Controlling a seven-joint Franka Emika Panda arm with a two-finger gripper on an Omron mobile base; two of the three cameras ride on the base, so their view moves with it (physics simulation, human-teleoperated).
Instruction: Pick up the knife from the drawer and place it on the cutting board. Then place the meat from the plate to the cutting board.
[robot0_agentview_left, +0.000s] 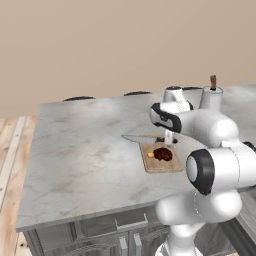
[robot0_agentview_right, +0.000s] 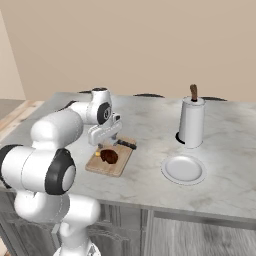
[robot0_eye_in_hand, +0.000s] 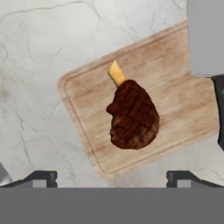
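The light-brown cutting board (robot0_eye_in_hand: 87, 100) lies on the marble counter, also seen as the cutting board (robot0_agentview_left: 159, 165) and the cutting board (robot0_agentview_right: 117, 166). The dark reddish meat (robot0_eye_in_hand: 133, 114) with its tan bone end rests on the board's middle, meat (robot0_agentview_left: 162, 153), meat (robot0_agentview_right: 109, 156). The knife (robot0_agentview_left: 137, 139) lies across the board's far edge, its blade (robot0_eye_in_hand: 205, 39) sticking out over the counter, its black handle (robot0_agentview_right: 126, 144) at the other end. My gripper (robot0_eye_in_hand: 111, 179) hangs open just above the meat, holding nothing; gripper (robot0_agentview_left: 169, 137), gripper (robot0_agentview_right: 104, 145). The white plate (robot0_agentview_right: 184, 169) is bare. The drawer (robot0_agentview_left: 131, 219) front shows under the counter edge.
A tall white paper-towel roll (robot0_agentview_right: 192, 122) on a brown post stands behind the plate, roll (robot0_agentview_left: 211, 97). The marble counter (robot0_agentview_left: 80, 155) stretches wide to the board's left. Dark stool tops (robot0_agentview_left: 79, 98) show at the far edge. Wood floor lies left of the island.
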